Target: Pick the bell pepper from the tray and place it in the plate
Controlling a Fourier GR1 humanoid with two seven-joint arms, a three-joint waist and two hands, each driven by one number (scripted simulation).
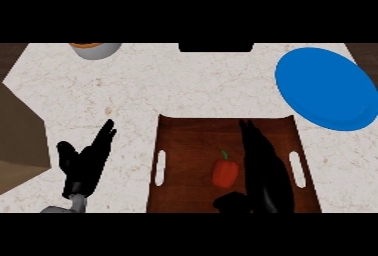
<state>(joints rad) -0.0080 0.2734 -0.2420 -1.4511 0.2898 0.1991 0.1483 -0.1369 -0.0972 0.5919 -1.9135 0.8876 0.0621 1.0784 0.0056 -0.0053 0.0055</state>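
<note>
The small red bell pepper (225, 173) lies lengthwise on the brown wooden tray (184, 145), just left of the right hand (267, 185) and parallel to its straight, released fingers (253, 142)

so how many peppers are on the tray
1: a red bell pepper near the middle of the brown tray, beside the right hand. That hand covers some tray, so more could be hidden.

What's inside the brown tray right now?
A red bell pepper lies on the floor of the tray, just left of the right hand, which is stretched over the tray with straight fingers. The hand covers a strip of floor; anything under it cannot be seen.
</note>
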